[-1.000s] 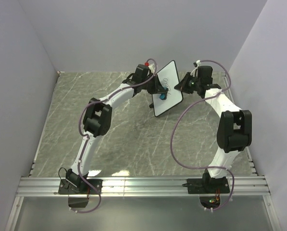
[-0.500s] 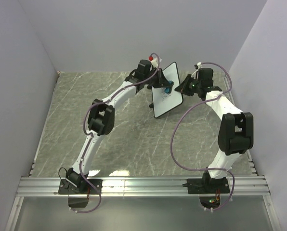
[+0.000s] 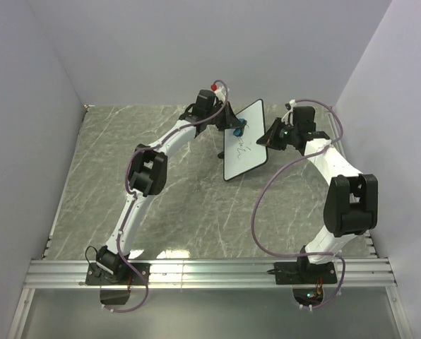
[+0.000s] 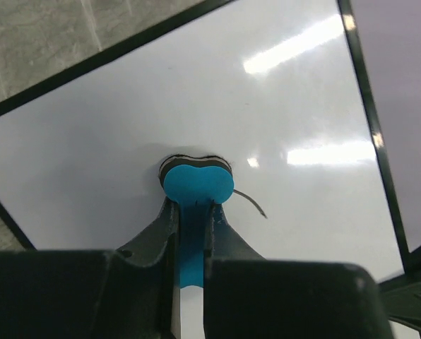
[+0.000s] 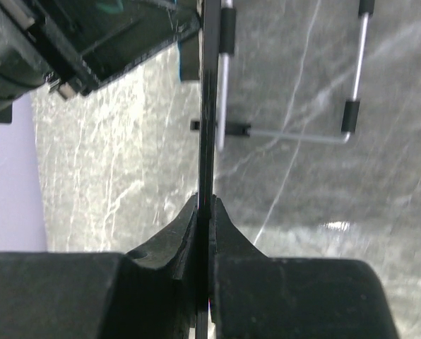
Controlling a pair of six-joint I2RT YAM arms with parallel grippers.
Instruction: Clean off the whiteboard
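Note:
The whiteboard (image 3: 244, 140) is held tilted above the back of the table, its white face toward the left arm, with thin black scribbles near its middle. My right gripper (image 3: 268, 136) is shut on the board's right edge; the right wrist view shows that thin black edge (image 5: 210, 106) pinched between the jaws of the right gripper (image 5: 205, 206). My left gripper (image 3: 235, 131) is shut on a small blue eraser (image 4: 196, 185), whose pad presses on the whiteboard (image 4: 111, 148) face. A short black stroke (image 4: 251, 201) shows just right of the eraser.
The marble-patterned table (image 3: 104, 169) is boxed in by pale walls at left, back and right. The board's wire stand (image 5: 288, 134) with black feet hangs behind the board. A metal rail (image 3: 210, 272) runs along the near edge by the arm bases.
The left gripper with the eraser has moved up the board's face to its upper part. The right arm has shifted toward the near edge and tilted the board flatter. Fewer scribbles show.

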